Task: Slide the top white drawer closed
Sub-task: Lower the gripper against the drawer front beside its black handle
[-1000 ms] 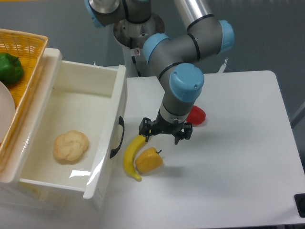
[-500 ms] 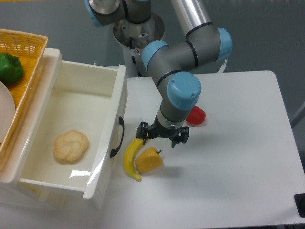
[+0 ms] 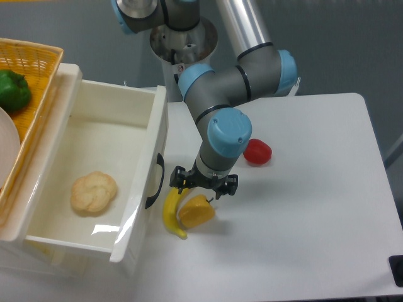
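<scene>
The top white drawer (image 3: 94, 182) stands open. The gripper (image 3: 203, 183), fingers spread and empty, hangs just right of its handle (image 3: 155, 181). Risk: sweeping the banana (image 3: 171, 210) against the front.

No text, label, brand, number or sign is legible anywhere.

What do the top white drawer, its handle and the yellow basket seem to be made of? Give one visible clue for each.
Top white drawer: probably glossy plastic or lacquered board, judging by the bright reflections on its floor and front edge.
Handle: smooth black, plastic or coated metal; it cannot be told which.
Yellow basket: woven, with a lattice of thin strands, either plastic or cane.
</scene>
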### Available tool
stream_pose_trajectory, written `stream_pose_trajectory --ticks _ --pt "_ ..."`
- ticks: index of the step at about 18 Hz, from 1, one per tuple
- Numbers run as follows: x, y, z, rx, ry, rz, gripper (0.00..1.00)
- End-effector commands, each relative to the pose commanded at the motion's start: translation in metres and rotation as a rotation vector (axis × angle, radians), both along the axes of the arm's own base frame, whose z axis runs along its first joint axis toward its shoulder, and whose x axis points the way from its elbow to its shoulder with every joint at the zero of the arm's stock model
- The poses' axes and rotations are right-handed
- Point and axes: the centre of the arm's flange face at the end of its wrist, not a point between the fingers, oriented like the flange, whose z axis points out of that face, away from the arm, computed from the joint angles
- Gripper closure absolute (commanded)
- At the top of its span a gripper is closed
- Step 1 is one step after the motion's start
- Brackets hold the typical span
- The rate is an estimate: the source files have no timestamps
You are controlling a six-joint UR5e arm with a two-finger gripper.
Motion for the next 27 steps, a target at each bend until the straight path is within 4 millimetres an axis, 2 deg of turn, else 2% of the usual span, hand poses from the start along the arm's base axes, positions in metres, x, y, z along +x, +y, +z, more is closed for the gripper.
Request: stream_pose_trajectory --ticks 27 --pt "0.01 0.011 0.006 0.032 -0.012 -0.018 0.0"
